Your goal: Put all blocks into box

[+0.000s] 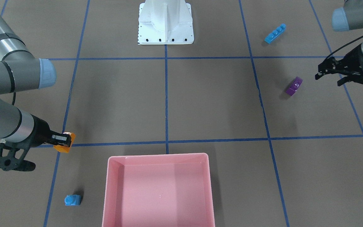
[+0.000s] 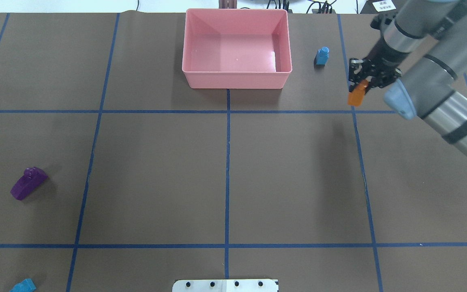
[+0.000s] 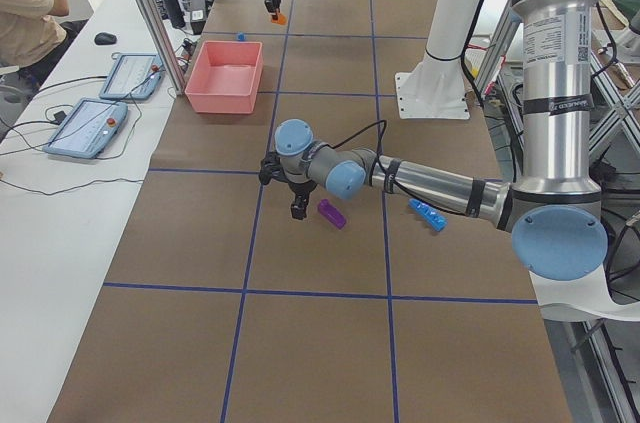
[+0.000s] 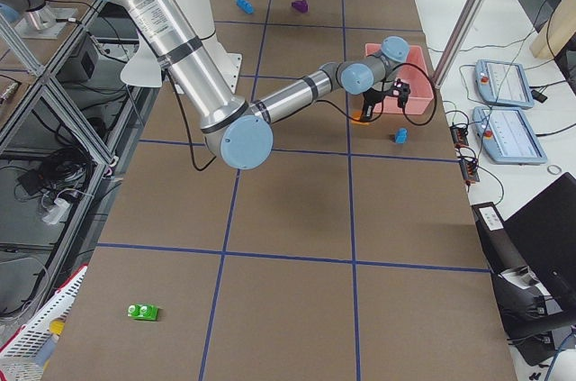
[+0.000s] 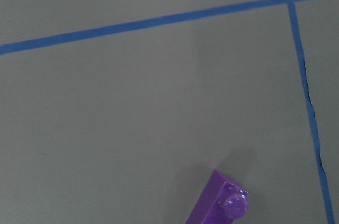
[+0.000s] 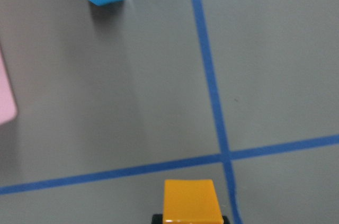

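Box (image 2: pixel 236 83) empty, top centre. Right claw (image 2: pixel 362 83) grips orange block (image 2: pixel 354 98), right of box. Left claw (image 1: pixel 329 78) spread open beside purple block (image 1: pixel 294 86). Small blue block (image 2: pixel 322 56), long blue block (image 1: pixel 275 33) and green block (image 4: pixel 143 312) lie on tabletop. All five left.

Table (image 2: pixel 156 170) carries pink box (image 2: pixel 236 85) and loose blocks (image 2: pixel 28 183).

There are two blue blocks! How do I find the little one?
Find the big pink box straight across from the robot's white base. Beside it, on the robot's right and not touching it, stands the little blue block. It is short with one stud; the other blue block is long with a row of studs, and its nearest neighbour, the purple block, is another colour.
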Motion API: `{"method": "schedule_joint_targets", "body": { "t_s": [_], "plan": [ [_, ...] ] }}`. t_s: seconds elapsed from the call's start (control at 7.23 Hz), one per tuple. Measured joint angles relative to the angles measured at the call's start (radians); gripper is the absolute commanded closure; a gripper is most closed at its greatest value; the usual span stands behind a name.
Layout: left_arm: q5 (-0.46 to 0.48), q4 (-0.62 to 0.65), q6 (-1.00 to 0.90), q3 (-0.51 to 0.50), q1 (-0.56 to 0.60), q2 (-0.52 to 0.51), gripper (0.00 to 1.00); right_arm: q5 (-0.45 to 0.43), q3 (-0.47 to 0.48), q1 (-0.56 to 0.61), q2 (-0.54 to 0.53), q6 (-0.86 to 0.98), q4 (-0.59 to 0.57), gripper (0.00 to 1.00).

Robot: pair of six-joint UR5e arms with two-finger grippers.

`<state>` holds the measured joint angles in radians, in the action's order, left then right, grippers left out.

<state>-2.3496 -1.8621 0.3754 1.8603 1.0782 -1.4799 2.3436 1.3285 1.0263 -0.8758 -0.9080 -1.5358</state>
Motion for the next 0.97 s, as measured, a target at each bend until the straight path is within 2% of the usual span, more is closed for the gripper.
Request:
{"method": "schedule_joint_targets", "body": {
  "t_s": [0.14,0.42,0.55,0.69,0.97],
  "plan": [
    [0.056,-0.004,-0.003,0.020,-0.084,0.002,0.06,-0.007,-0.107,-0.004,0.117,-0.007,0.000,1.00],
    [0.129,-0.006,-0.070,0.034,-0.194,0.008,0.06,-0.044,-0.304,-0.016,0.303,-0.044,0.058,1.00],
    [0.174,-0.005,-0.129,0.035,-0.219,0.009,0.06,-0.075,-0.387,-0.030,0.357,-0.072,0.124,1.00],
    [0.218,-0.005,-0.164,0.035,-0.235,0.007,0.01,-0.115,-0.454,-0.050,0.397,-0.115,0.189,1.00],
    [0.279,-0.005,-0.231,0.032,-0.255,-0.002,0.01,-0.205,-0.543,-0.097,0.442,-0.214,0.298,1.00]
  ]
}}
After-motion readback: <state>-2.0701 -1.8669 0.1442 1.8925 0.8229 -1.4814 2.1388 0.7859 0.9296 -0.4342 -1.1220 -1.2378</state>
